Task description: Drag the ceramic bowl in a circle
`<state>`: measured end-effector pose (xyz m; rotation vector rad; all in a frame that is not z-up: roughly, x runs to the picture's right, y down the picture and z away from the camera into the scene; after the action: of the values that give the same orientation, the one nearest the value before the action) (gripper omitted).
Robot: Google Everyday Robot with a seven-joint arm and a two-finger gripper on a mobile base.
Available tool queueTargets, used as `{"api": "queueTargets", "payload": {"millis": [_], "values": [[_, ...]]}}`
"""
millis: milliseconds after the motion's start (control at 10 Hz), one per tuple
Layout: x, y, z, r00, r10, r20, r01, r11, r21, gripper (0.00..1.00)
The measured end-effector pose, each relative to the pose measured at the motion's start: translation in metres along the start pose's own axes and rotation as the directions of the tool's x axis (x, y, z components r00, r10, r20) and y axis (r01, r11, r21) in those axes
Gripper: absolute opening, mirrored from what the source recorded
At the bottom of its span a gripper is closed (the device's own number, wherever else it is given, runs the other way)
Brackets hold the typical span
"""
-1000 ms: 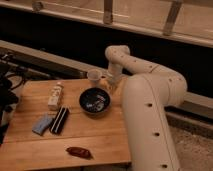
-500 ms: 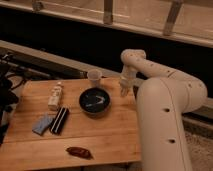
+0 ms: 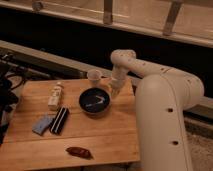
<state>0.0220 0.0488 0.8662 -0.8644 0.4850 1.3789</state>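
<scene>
Camera view, your only one: the wooden desk [image 3: 107,135] fills the lower left, and the white arm [image 3: 165,100] rises from the lower right, bends over at the top and reaches down toward the desk's far right corner.

You find the gripper [image 3: 113,90] at the end of that reach, low over the desk and just above and to the right of the ceramic bowl [image 3: 94,101]. You cannot tell from here whether it is open or closed, but it does not have hold of the rim.

The ceramic bowl stands upright on the right half of the desk, toward the back, dark and glossy with pale streaks inside.

Just behind it, near the back edge, you see the small pale cup [image 3: 94,76], upright and apart from the bowl. The gripper is to the right of the cup.

To the left of the bowl lies a white bottle [image 3: 55,95]. Nearer the front are a black box [image 3: 60,120] and, touching its left side, a blue pad [image 3: 42,125]. A reddish-brown object [image 3: 79,152] lies by the front edge, well apart from the rest.
</scene>
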Motion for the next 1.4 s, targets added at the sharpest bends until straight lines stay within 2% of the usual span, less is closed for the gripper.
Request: {"api": "queueTargets", "payload": {"millis": [100,300,800,1100,1400], "values": [[0.002,0.018,0.004,0.999,-0.039,-0.005,0.039,0.999,0.0,0.66],[0.004,0.032,0.004,0.997,-0.075,-0.002,0.075,0.997,0.004,0.67],[0.0,0.019,-0.009,0.998,-0.054,0.027,0.054,0.998,0.017,0.67],[-0.005,0.01,0.009,1.0,-0.028,-0.009,0.028,1.0,0.011,0.67],[-0.009,-0.005,0.033,0.997,0.011,-0.074,-0.01,1.0,0.008,0.67]]}}
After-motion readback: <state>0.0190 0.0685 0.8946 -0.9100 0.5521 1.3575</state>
